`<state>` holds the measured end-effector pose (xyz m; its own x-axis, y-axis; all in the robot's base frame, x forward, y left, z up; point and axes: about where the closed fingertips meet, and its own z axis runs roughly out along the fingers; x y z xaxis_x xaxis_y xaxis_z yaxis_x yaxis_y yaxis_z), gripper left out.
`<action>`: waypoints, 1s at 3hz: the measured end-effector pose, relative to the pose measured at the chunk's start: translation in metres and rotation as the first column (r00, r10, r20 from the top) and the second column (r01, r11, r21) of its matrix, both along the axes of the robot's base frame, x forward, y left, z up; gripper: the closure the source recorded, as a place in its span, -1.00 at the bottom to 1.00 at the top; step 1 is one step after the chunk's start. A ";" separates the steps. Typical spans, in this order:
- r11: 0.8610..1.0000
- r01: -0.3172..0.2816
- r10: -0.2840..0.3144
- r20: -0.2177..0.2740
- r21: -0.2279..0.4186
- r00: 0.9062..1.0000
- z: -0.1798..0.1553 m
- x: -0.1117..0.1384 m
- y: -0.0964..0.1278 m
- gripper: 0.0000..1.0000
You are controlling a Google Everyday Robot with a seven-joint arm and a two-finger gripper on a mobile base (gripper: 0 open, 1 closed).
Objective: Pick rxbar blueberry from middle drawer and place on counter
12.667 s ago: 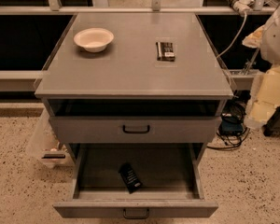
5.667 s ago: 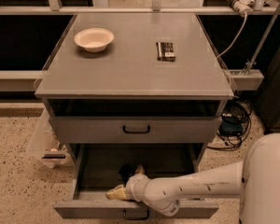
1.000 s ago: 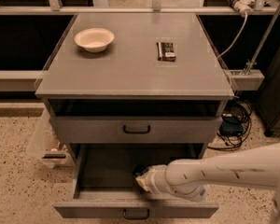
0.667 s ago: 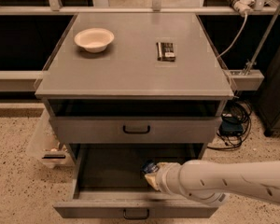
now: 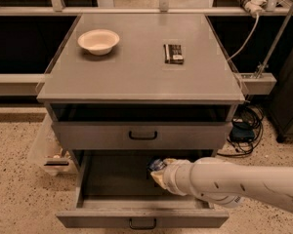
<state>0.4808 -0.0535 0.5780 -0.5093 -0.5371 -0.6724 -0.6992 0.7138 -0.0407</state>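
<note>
The middle drawer (image 5: 141, 217) is pulled open at the bottom of the cabinet, and its floor shows dark and bare. My gripper (image 5: 157, 171) reaches in from the right on a thick white arm. It is shut on the rxbar blueberry (image 5: 156, 164), whose dark blue wrapper sticks out at the fingertips. The bar is held above the drawer floor, just under the closed upper drawer. The counter (image 5: 136, 77) is the wide grey cabinet top above.
A white bowl (image 5: 98, 41) stands at the counter's back left. A black-brown bar with a white label (image 5: 173, 53) lies at its back right. The taller-fronted drawer (image 5: 142, 135) is closed. Cables (image 5: 244, 126) lie on the floor to the right, and a clear plastic bin (image 5: 51, 152) to the left.
My gripper has moved right and upward inside the open drawer, carrying the blue bar off the drawer floor. The arm has drawn back toward the right.
</note>
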 end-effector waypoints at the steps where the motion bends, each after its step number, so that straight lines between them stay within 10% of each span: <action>1: 0.999 -0.027 0.026 -0.015 -0.021 1.000 0.023 -0.021 0.010 1.00; 3: 0.983 -0.114 0.123 0.053 -0.146 0.991 0.062 -0.083 0.012 1.00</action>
<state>0.3981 -0.0417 0.6397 -0.3963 -0.6837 -0.6128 -0.7714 0.6099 -0.1816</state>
